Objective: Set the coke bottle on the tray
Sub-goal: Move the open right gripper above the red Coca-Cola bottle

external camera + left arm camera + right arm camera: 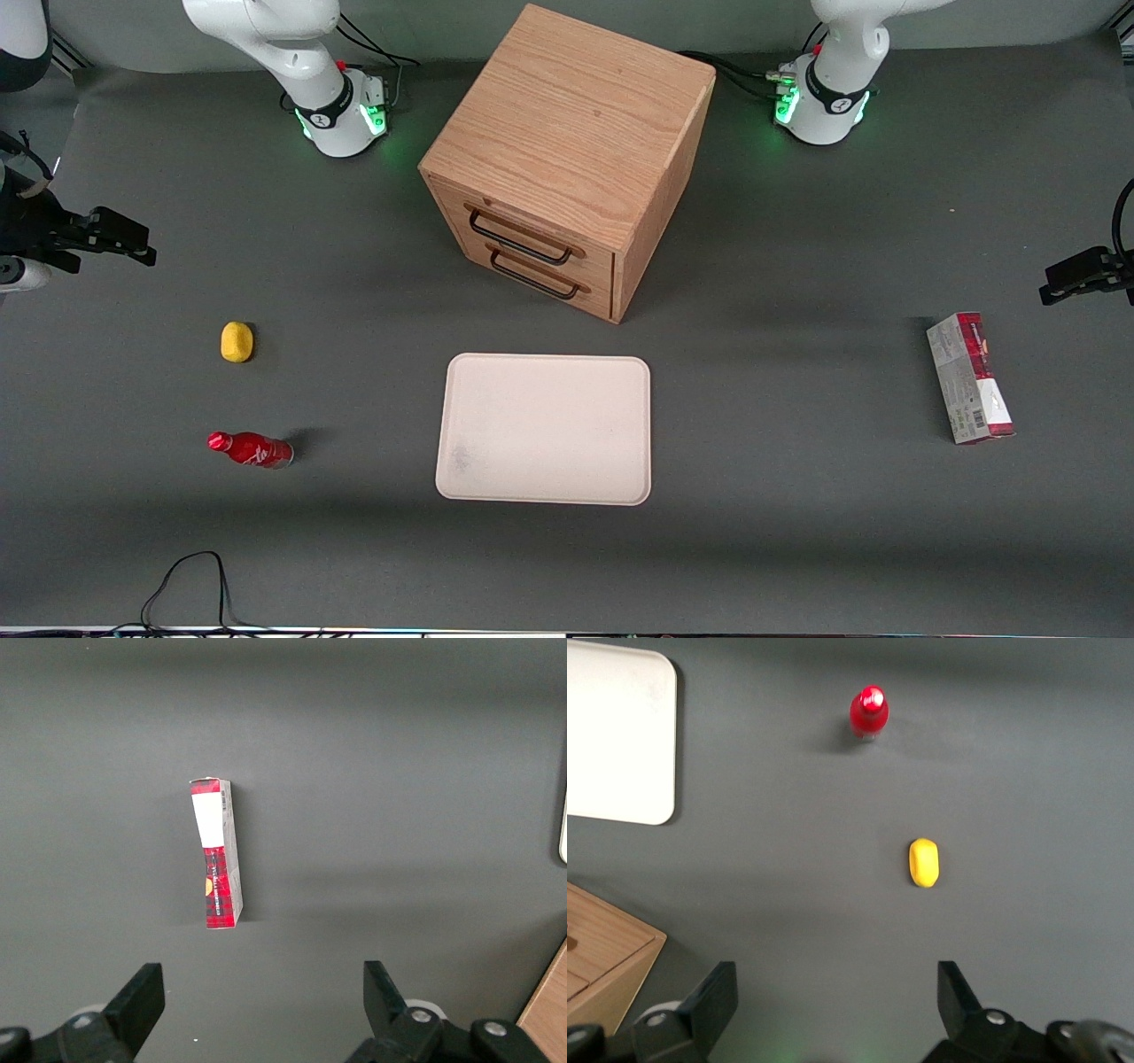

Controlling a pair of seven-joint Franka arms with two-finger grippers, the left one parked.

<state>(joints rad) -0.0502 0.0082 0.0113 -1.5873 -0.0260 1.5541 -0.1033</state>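
Because the coke bottle (252,449), standing near the yellow lump (236,342) and well apart from the tray (544,429), looks light and slippery, the gaping, empty gripper (833,1010) high above should pinch its body.

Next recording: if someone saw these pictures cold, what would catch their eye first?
Probably the wooden drawer cabinet, standing mid-table just farther from the front camera than the empty cream tray. Next, the bright colours toward the working arm's end: the red coke bottle standing upright on the mat, apart from the tray, and a small yellow object farther from the camera than the bottle. The gripper hangs open above the mat, holding nothing.
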